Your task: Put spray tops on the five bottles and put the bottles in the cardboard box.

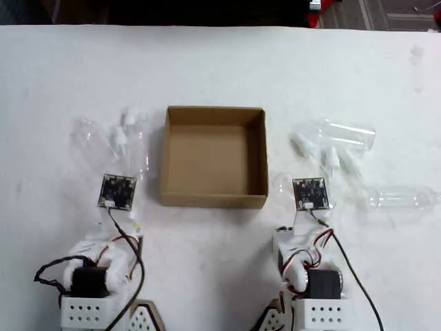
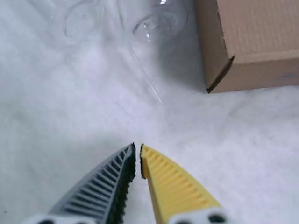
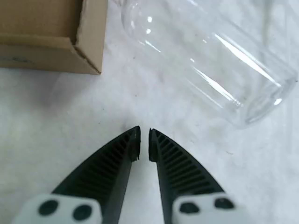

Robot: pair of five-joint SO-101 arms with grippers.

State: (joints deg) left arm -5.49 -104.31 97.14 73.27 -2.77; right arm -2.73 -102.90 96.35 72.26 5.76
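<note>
The clear plastic bottle [image 3: 205,60] lies on its side just ahead of the right gripper [image 3: 144,140]. It looks light, thin-walled and slick, and likely to roll, so grip it across mid-body. Two more bottles [image 2: 159,21] lie ahead of the left gripper [image 2: 138,154]. Both pairs of fingers are closed on nothing. I count five bottles and one cardboard box [image 1: 213,200]; the white spray tops [image 1: 332,157] are too faint to count.

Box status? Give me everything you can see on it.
The box is plain brown corrugated cardboard, square, low-walled and open-topped, with no flaps showing. It sits upright and flat on the white table, near the table's middle. Its inside is bare: nothing has been put in it yet.
</note>
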